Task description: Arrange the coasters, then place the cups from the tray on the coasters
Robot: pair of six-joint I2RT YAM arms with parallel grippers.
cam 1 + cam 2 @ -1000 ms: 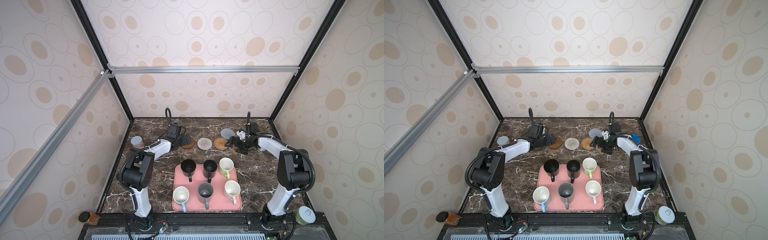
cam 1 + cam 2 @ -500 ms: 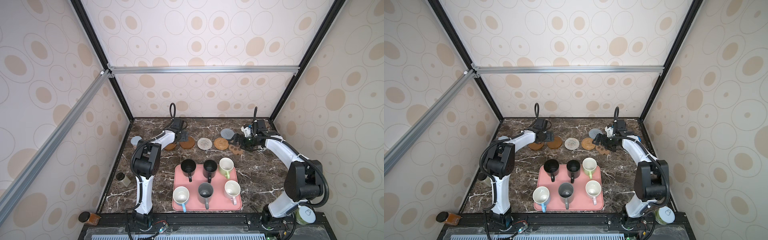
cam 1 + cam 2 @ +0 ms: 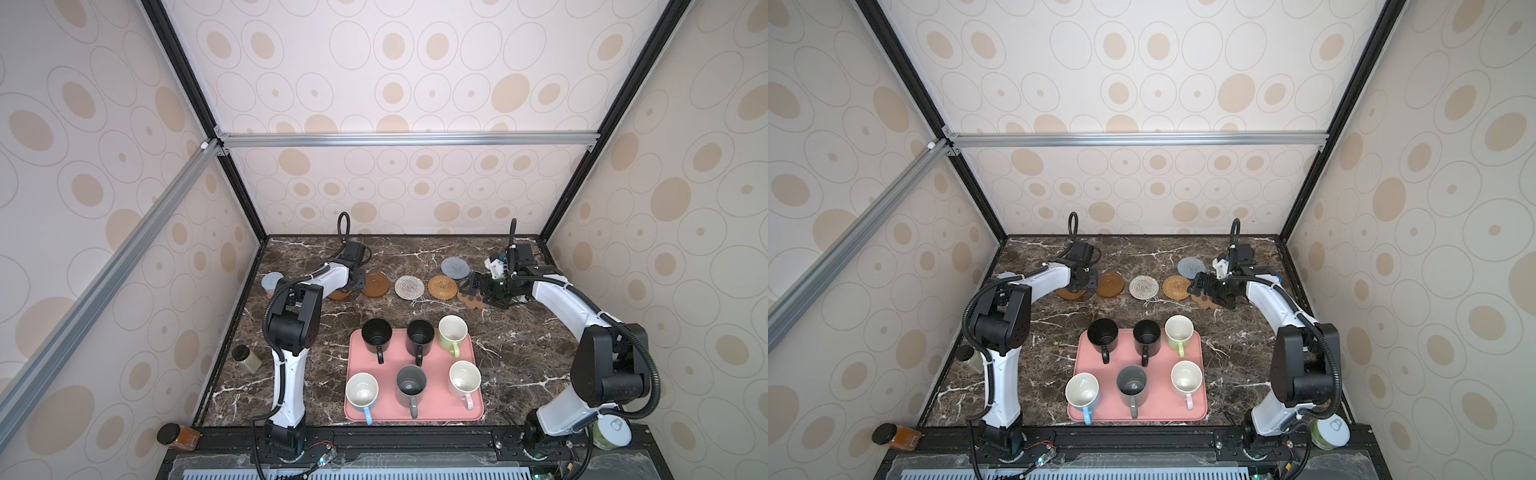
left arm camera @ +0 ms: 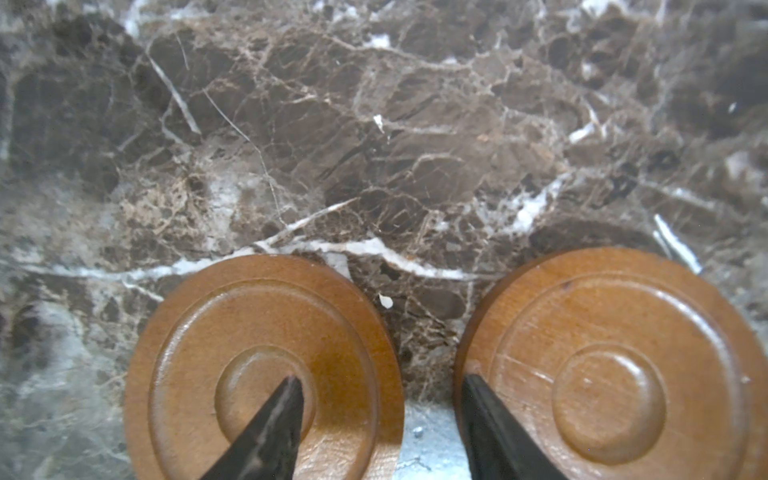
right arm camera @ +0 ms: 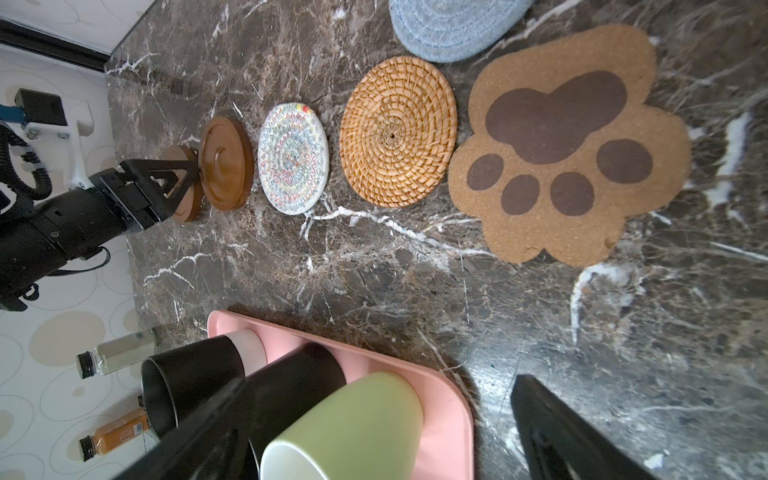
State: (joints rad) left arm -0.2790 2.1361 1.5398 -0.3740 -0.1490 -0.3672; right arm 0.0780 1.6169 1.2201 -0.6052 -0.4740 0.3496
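Spacing the wooden discs (image 4: 264,365) evenly is judged the step in hand; the left pincer (image 4: 379,380), half parted and grasping nothing, should be held low so that neither disc is tipped; the right pincer (image 3: 473,286) hangs released near the paw mat (image 5: 569,141); the cups (image 3: 419,332) stand on the tray (image 3: 436,403); the bare worktop (image 4: 374,124) between the discs is shown only in the left wrist view, one disc being half hidden in both top views.
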